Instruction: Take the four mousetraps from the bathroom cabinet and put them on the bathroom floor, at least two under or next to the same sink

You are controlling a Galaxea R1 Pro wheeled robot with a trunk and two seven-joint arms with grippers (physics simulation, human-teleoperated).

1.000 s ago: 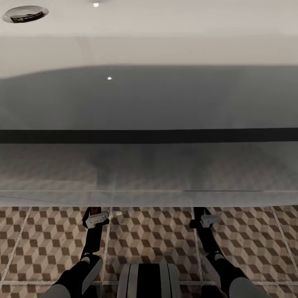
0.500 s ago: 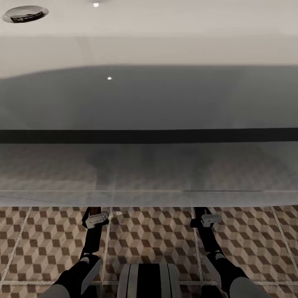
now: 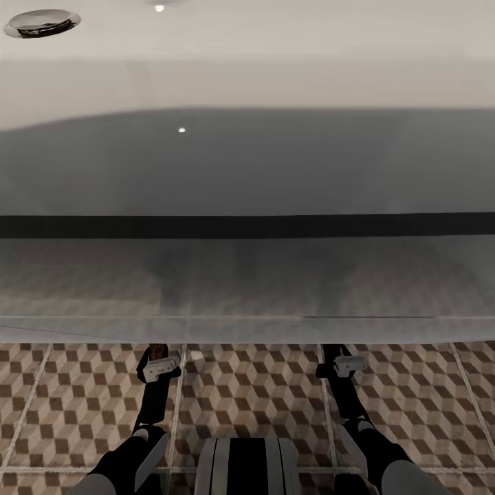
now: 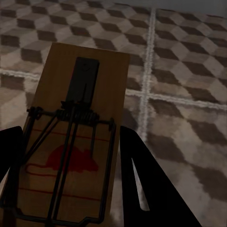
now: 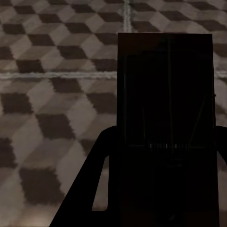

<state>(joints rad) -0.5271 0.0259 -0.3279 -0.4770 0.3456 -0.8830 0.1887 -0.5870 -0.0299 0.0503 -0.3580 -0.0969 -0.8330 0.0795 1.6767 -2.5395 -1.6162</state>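
Each end effector, left (image 4: 66, 189) and right (image 5: 161, 189), is gripping a mousetrap (image 4: 75, 137) above the bathroom floor (image 3: 261, 392), neither yet placed

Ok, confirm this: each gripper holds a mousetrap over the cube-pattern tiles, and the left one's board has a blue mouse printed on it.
Not quite. The mouse print on the left gripper's mousetrap is red, not blue, as the left wrist view shows. The rest stands: the right gripper also holds a mousetrap, and both are over the cube-pattern floor tiles.
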